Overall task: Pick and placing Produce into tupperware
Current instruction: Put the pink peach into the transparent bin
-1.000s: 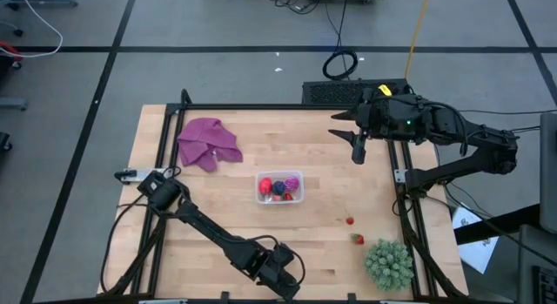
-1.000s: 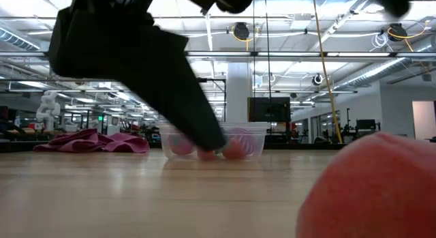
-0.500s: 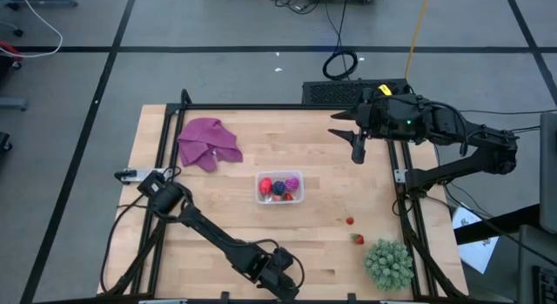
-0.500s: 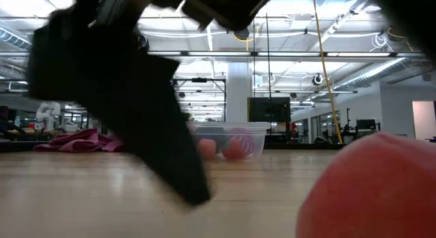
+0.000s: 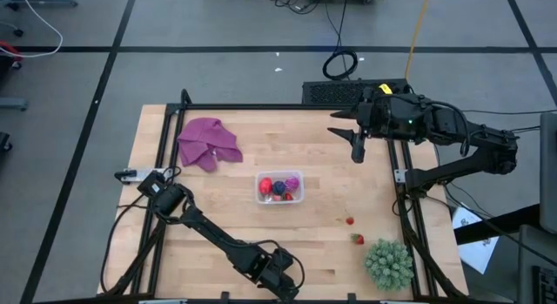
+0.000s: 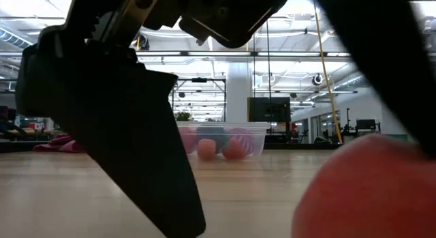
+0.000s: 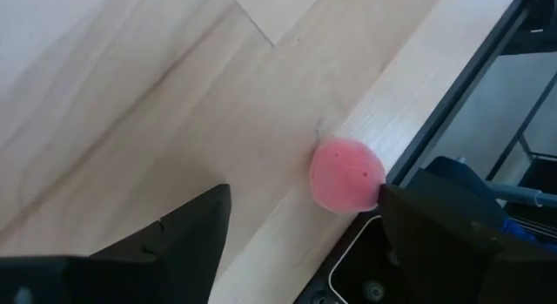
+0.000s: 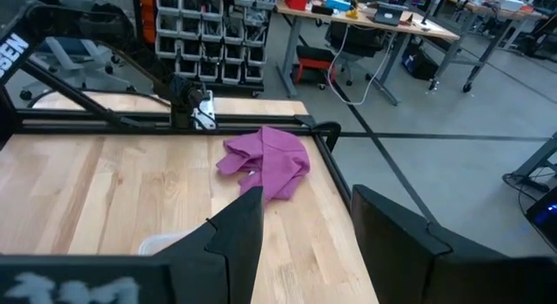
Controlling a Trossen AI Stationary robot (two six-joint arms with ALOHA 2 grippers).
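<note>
The pale wooden counter point(image 5: 226, 208) carries the small clear plastic tub point(image 5: 279, 187) at its middle, already holding several toy fruits. The left tool point(image 7: 300, 243) hangs spread at the near edge, straddling a pale pink round fruit point(image 7: 347, 175), seemingly to grasp it. The right tool point(image 8: 300, 226) waits spread at the far side.

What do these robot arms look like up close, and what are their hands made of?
Both arms are black and jointed, built of slim tube-like links with thicker blocks at the joints. The right arm carries a small green light, a yellow tag and thin black cables. Each ends in two flat, dark, wedge-shaped fingers instead of a hand; the right gripper tapers to a narrow tip.
</note>
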